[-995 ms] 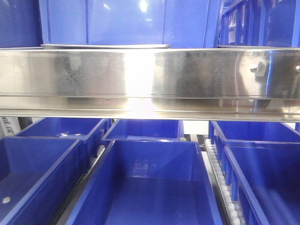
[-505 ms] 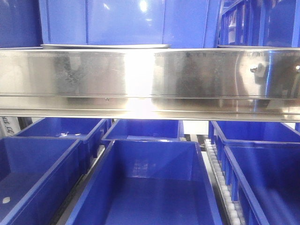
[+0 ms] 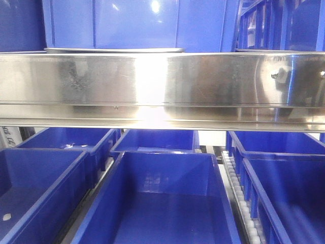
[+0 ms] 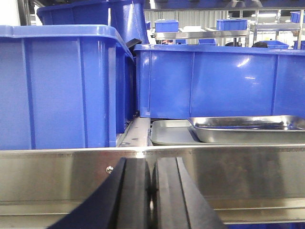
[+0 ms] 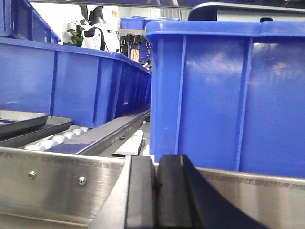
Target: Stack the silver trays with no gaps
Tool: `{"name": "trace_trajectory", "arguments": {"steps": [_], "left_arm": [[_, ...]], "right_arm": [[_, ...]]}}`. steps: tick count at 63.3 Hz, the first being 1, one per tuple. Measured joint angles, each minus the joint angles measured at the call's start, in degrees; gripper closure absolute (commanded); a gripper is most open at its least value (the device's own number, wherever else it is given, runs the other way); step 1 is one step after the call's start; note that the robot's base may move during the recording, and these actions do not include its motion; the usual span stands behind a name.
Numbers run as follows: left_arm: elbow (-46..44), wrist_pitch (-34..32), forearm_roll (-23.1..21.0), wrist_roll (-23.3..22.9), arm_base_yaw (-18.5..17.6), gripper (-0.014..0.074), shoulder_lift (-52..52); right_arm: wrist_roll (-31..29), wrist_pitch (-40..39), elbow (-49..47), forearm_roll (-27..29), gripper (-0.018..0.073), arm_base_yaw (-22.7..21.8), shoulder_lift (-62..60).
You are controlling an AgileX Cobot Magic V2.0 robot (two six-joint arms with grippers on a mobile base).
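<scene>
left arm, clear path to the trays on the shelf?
Probably yes, from above: the trays lie open just past the steel rail, which blocks a straight push. The left gripper is shut, empty.

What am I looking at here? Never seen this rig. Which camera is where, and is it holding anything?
It is a two-armed robot on a mobile base, parked in front of a rack of blue bins.

The front-facing view looks straight at the rack: a long steel shelf rail crosses the picture, with blue bins on the level below and more above.

The other two pictures come from cameras on the wrists. The dark shapes at the bottom are each hand's two fingers. The left hand is shut and holds nothing; past the rail it sees two silver trays, one resting on the other and shifted sideways, so they are not nested flush. The right hand is also shut and empty; it faces a blue bin, with the tray edges at far left on white rollers.
</scene>
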Motion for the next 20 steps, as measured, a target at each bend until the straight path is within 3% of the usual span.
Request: {"name": "trace_trajectory", "arguments": {"steps": [20], "left_arm": [[0.0,0.0,0.0,0.0,0.0,0.0585,0.0]], "right_arm": [[0.0,-0.1,0.0,0.0,0.0631,0.0,0.0]]}}
